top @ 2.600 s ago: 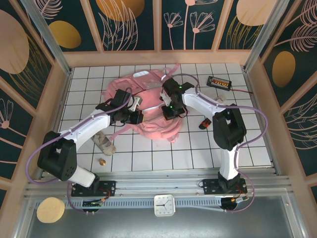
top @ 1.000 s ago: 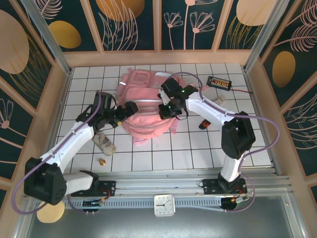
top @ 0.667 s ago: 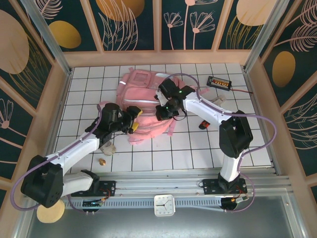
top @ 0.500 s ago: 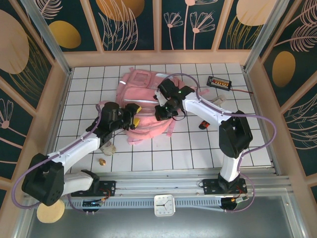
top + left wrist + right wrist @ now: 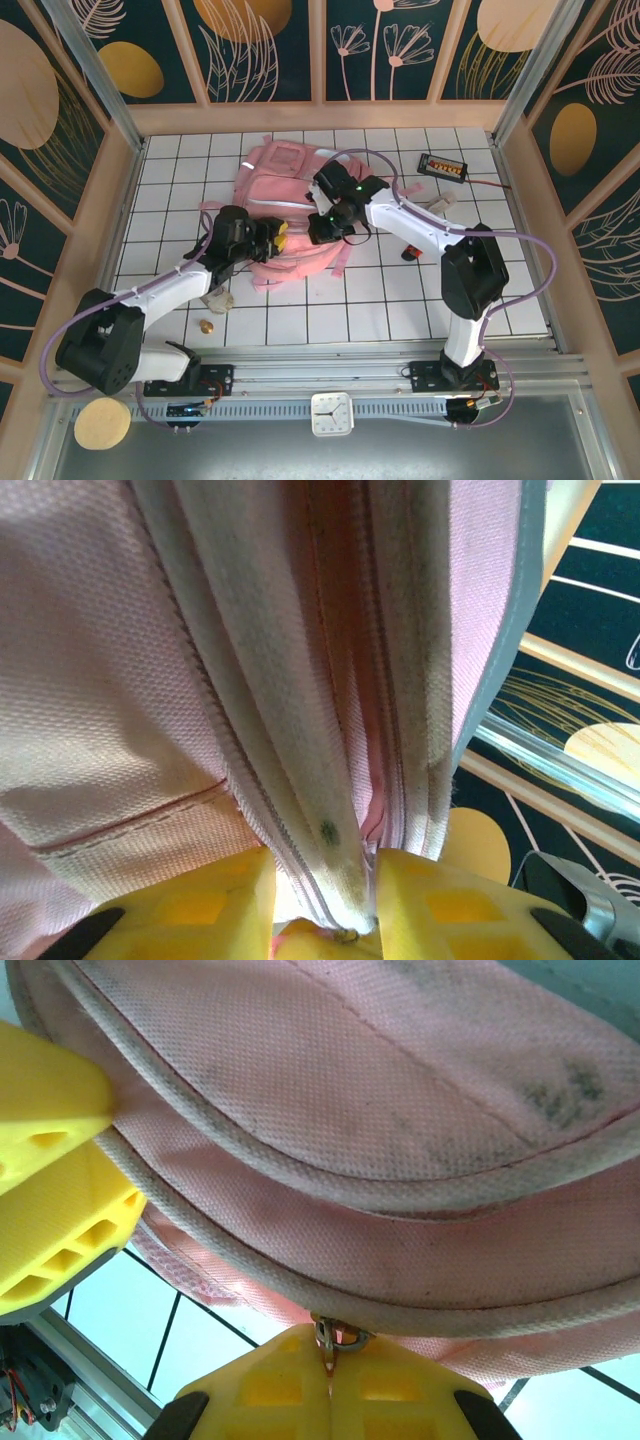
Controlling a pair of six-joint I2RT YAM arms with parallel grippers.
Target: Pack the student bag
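Note:
The student bag (image 5: 285,170), a large pale pink backpack, lies on the white tiled table at the back centre. My left gripper (image 5: 277,238) is at its near left edge. In the left wrist view the yellow fingers (image 5: 200,905) press from both sides on a fold of the bag's zipper seam (image 5: 335,840). My right gripper (image 5: 320,228) sits on the bag's near right side. In the right wrist view its jaws (image 5: 330,1365) are shut on a small metal zipper pull (image 5: 338,1335) under the bag's piped edge (image 5: 400,1110).
A black calculator (image 5: 443,165) lies at the back right. A small red and black object (image 5: 412,249) lies right of the bag. A beige item (image 5: 213,290) and a small brass piece (image 5: 207,326) lie at the near left. Wooden walls surround the table.
My left gripper swung right to the bag's near edge and is closing from wide open onto the zipper seam. The right gripper stayed shut and drifted slightly left with the bag.

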